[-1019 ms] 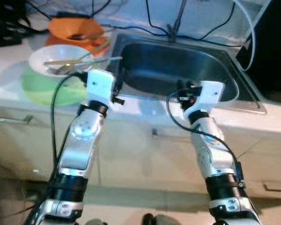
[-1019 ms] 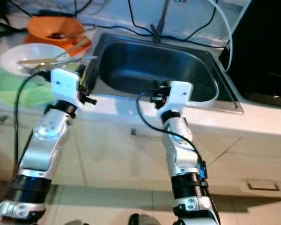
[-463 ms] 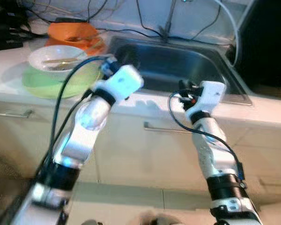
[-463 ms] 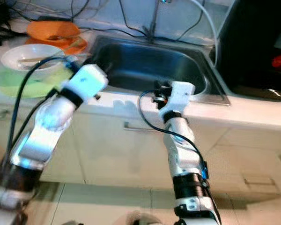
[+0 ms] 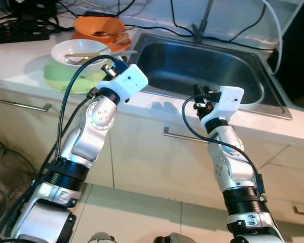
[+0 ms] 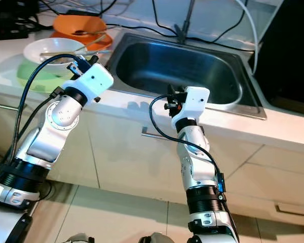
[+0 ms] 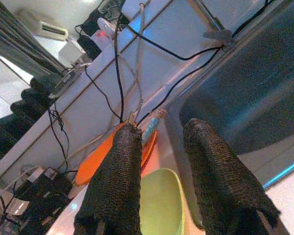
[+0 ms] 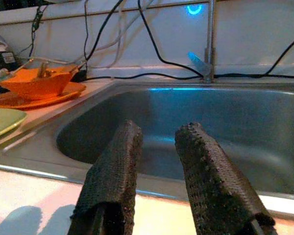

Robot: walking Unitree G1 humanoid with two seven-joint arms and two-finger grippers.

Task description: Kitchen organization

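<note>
With both jaws narrowly parted and empty, the left gripper (image 7: 159, 181) hung near the white bowl (image 5: 80, 51) at the counter's (image 5: 20, 61) front edge, so a slow, level reach seemed wisest while the right gripper (image 8: 159, 166) waited at the sink's (image 5: 207, 71) front rim.

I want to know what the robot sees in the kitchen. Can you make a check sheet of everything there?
Surface: white counter with a steel sink set in it; nothing seen in the sink.
Job's things: white bowl with utensils, on a green plate; orange bowl on an orange plate behind it.
Clutter: black devices and tangled cables at the counter's back-left corner.
Grippers: left gripper open, holding nothing, raised near the dishes; right gripper open, holding nothing, at the sink's front edge.
Cables: black cables along the back wall; one on each arm.
Surroundings: tap, cabinet fronts with handles, tiled floor.
</note>
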